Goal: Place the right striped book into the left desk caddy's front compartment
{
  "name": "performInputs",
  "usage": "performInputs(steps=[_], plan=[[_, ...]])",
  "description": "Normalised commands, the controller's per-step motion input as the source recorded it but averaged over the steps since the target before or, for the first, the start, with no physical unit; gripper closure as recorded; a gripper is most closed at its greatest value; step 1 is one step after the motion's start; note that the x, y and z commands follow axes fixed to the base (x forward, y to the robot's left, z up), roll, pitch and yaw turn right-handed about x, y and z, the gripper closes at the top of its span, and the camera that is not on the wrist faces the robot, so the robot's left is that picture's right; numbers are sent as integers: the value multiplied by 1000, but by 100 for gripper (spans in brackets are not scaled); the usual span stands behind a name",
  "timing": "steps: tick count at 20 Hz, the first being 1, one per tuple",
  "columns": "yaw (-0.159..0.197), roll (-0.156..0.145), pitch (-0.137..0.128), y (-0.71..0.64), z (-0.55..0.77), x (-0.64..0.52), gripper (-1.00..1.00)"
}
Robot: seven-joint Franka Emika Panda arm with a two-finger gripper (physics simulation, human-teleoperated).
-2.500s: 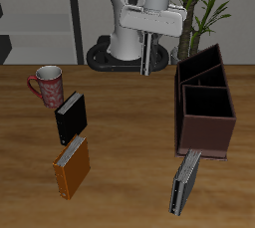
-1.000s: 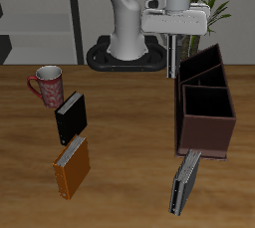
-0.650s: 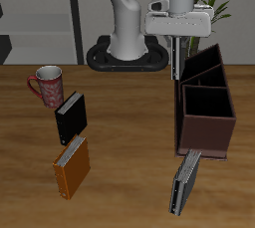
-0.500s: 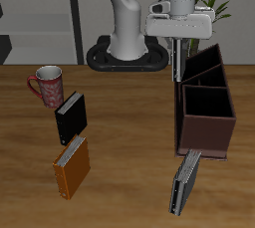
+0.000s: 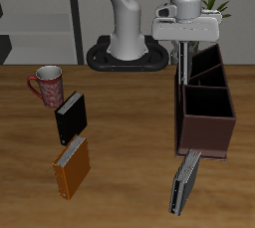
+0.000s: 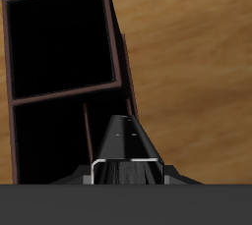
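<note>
My gripper (image 5: 182,49) is shut on a thin dark book (image 5: 182,69) that hangs upright and edge-on below the fingers, so its striped cover does not show. The book also shows in the wrist view (image 6: 123,142) as a dark slab with a grey edge. The left desk caddy (image 5: 207,122) is a dark brown box with a square open compartment in front and two more behind it. The book hangs above the caddy's side wall that faces the table's middle. The wrist view looks down into the dark compartments and the dividers (image 6: 64,97) between them.
A thin dark grey book (image 5: 181,182) leans before the caddy's front end. A black book (image 5: 70,118), an orange-brown book (image 5: 71,166) and a patterned mug (image 5: 46,83) stand across the table. The robot base (image 5: 125,43) and a plant are behind.
My gripper has carried the book sideways from the table's middle to the caddy's near wall. Nothing else has moved.
</note>
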Motion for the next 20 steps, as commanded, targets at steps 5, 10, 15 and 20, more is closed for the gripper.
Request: performInputs(steps=[5,10,15,20], plan=[[-8,20,8,115,-63,14,100],[-6,5,5,25,-42,13,100],[-7,4,18,47,-67,99,100],[-7,1,31,46,-133,113,100]])
